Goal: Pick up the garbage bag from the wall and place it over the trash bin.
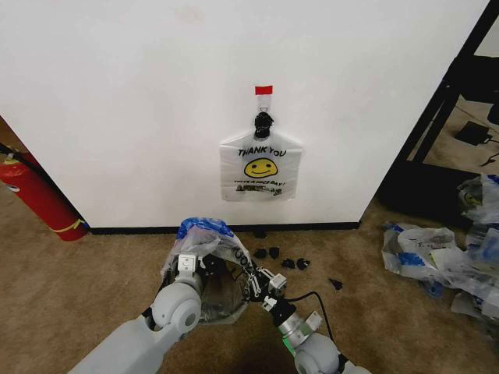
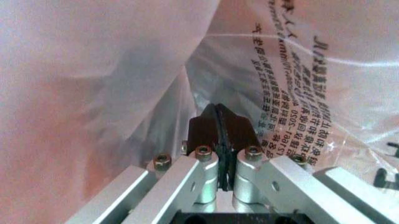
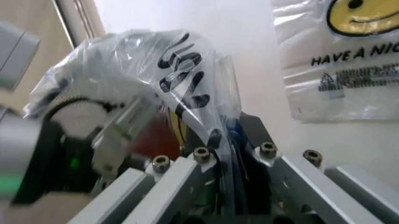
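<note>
White wall (image 1: 117, 117) with a black baseboard meets brown carpet (image 1: 78, 280) in the head view. Two printed bags show. One hanging bag (image 1: 260, 167) is on a black hook (image 1: 263, 121) under a strip of red tape (image 1: 263, 90), its long axis vertical and its print upright. The garbage bag (image 1: 204, 234) sits at 6 o'clock, held open at the dark trash bin (image 1: 222, 292), with a blue patch on top. The left end effector (image 1: 187, 265) is inside its open mouth and the right end effector (image 1: 269, 284) at its 3 o'clock edge. One red fire extinguisher (image 1: 35, 195) stands at 9 o'clock. A pile of bags (image 1: 437, 257) lies at 3 o'clock.

Left wrist view: the left end effector (image 2: 216, 135) is closed, its black pads pressed together. Garbage bag (image 2: 93, 93) film surrounds it; I cannot tell whether any is pinched.

Right wrist view: the right end effector (image 3: 231, 154) is clamped on the garbage bag (image 3: 156, 70), whose film runs down between its fingers. The hanging bag (image 3: 337, 60) shows beyond.
</note>
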